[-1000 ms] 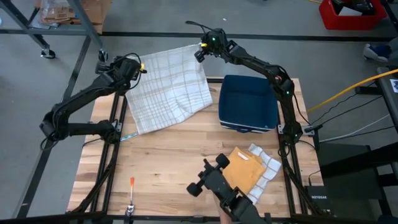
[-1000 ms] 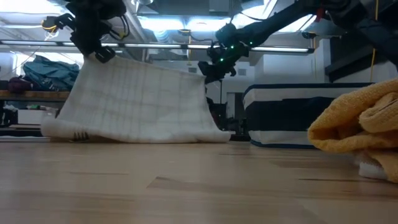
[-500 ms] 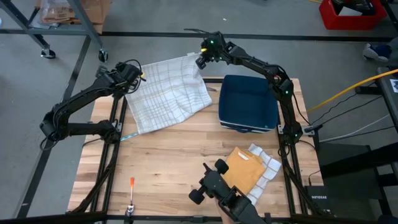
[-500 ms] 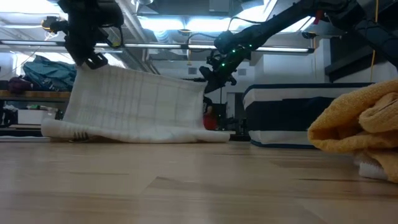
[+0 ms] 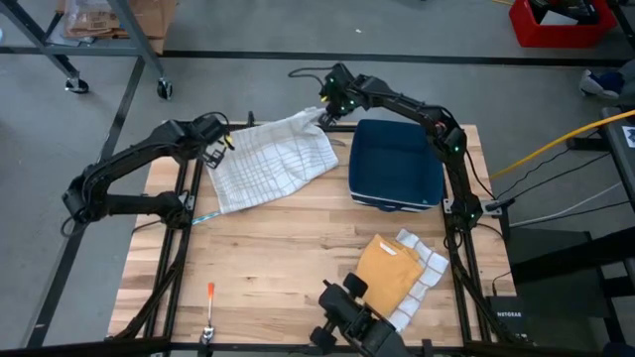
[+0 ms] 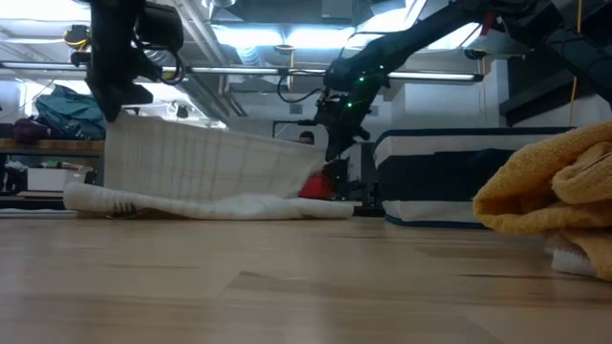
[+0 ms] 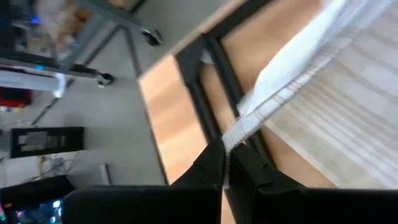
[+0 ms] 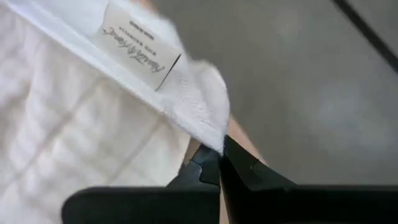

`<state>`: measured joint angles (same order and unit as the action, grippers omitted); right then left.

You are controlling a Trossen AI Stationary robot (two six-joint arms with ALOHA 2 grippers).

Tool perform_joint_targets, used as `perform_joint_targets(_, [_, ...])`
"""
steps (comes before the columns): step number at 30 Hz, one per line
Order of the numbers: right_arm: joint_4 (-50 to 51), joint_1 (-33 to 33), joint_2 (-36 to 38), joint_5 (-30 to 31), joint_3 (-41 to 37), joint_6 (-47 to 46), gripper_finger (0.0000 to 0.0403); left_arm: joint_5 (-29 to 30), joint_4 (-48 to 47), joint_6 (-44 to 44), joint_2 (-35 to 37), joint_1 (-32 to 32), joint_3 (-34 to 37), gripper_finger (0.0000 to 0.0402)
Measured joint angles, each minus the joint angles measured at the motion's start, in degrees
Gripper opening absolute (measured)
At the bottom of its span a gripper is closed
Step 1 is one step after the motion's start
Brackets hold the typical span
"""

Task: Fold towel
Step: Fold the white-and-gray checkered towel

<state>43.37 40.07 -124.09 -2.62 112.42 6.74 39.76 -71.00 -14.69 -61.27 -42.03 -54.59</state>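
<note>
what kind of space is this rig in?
Likely a robotics lab or workshop: a wooden table on a black metal frame, bare grey concrete floor, cables trailing beside it, shelving and ceiling strip lights beyond in the low view.

White checked towel [image 5: 270, 162] — far edge lifted, near edge bunched on the tabletop.

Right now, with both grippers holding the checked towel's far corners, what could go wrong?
1. The left gripper and right gripper each pinch only a thin bit of the checked towel's edge, so a corner could slip out.
2. The right corner hangs close to the dark blue bin; the cloth could snag its rim.
3. The towel's near edge lies bunched on the table, so the fold may come out uneven.
</note>
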Motion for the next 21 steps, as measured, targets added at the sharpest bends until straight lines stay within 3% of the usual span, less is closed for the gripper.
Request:
perform_joint_targets(5, [7.57, -0.76, 0.0, -0.51, 0.0, 2.4, 0.0, -6.13, -2.61, -0.34, 0.01, 3.42, 0.0, 0.0])
perform_joint_targets(12, [18.06, -2.57, 0.0, 0.03, 0.0, 5.54, 0.0, -9.41, -2.61, -1.04, 0.01, 7.72, 0.0, 0.0])
perform_joint_targets(21, [19.84, -5.96, 0.0, 0.09, 0.0, 5.69, 0.0012, -15.55, -2.77, -2.11, 0.01, 11.03, 0.0, 0.0004])
